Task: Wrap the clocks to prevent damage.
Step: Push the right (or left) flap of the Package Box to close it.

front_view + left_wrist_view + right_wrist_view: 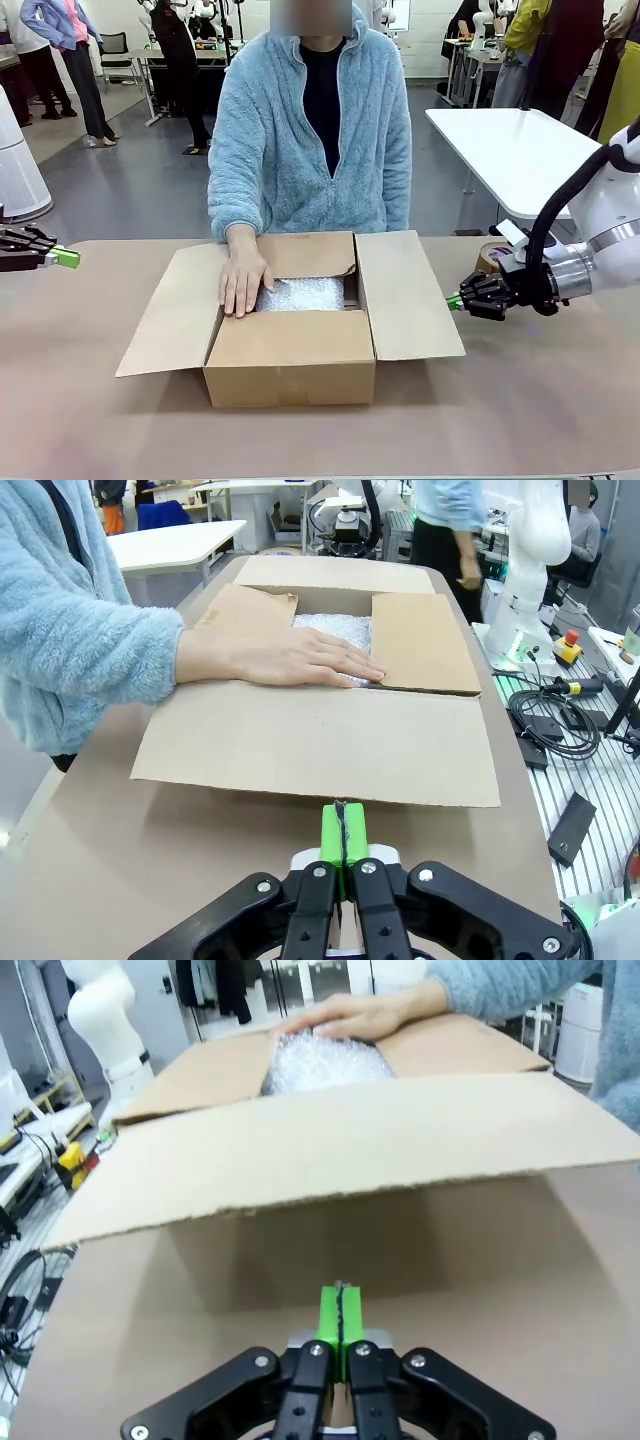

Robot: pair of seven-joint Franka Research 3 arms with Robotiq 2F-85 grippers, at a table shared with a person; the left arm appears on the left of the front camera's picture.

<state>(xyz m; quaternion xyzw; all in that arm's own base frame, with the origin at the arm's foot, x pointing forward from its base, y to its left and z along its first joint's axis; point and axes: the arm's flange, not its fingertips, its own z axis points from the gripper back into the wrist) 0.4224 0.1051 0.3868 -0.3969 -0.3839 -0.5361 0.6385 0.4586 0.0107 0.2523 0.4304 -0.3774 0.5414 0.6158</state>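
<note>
Looking at your left gripper (66,257), the green pads (330,835) are pressed tight together on nothing, and the box (290,358) sits well ahead of its tips. Your right gripper (455,300) is pinched closed too, empty, with its tips just short of the box's flap. The clocks (300,294), one bubble-wrap bundle, lie inside the box between both grippers. A person's hand (243,280) rests on the bundle's edge nearer your left gripper. A tape roll (489,258) sits just beside the right gripper.
</note>
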